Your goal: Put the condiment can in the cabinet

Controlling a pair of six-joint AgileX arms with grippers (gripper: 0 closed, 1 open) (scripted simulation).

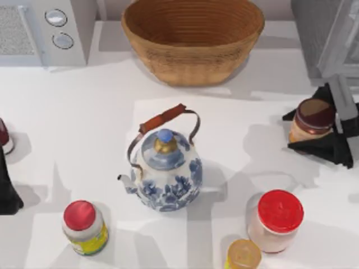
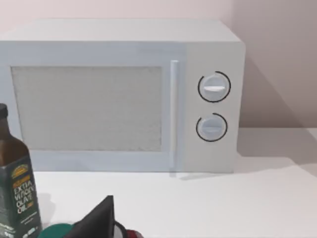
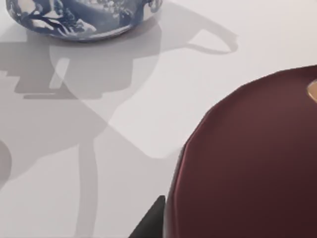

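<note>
The condiment can (image 1: pixel 312 120), likely light, rigid and smooth-sided, is gripped about its body below the lid by the right claw (image 1: pixel 331 130), near the cabinet (image 1: pixel 325 33).

A blue-and-white teapot (image 1: pixel 165 174) sits mid-table, its handle up. Behind it stands a wicker basket (image 1: pixel 192 39), and a white microwave (image 1: pixel 47 31) holds the back left corner. Front left, a red-capped bottle (image 1: pixel 84 227); front right, a red-lidded jar (image 1: pixel 276 220) touching a small yellow jar (image 1: pixel 243 255). An olive oil bottle (image 2: pixel 16 191) stands near the microwave.
</note>
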